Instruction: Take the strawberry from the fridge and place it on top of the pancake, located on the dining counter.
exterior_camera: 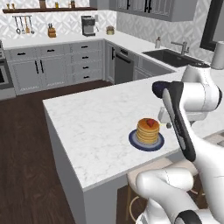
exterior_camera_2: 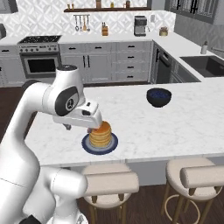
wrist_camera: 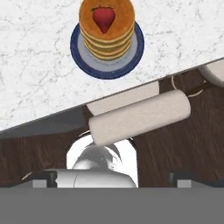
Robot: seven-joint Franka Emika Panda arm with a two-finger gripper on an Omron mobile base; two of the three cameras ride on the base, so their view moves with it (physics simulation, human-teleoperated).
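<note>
Grey panelled cabinets and white counters line the kitchen walls, with an oven under a cooktop, a sink set into the side run, and a coffee machine on the back counter. Dark wood floor surrounds the dining counter, a broad white marble slab on a grey base. Two padded stools stand tucked along its near edge.

Over that near edge the white arm bends, its hand just beside the pancake on the robot's side. From the hand camera the gripper looks along the counter edge and a stool back; its dark tips stand wide apart at the two lower corners, with nothing between them.

Farther in on the slab, well apart from the plate, sits a dark blue bowl.

Near the counter's front edge is a small dark blue plate carrying the pancake, a golden stack of several layers. On top of the stack, touching its upper face near the middle, lies the strawberry, tiny and bright red, free of the gripper.
</note>
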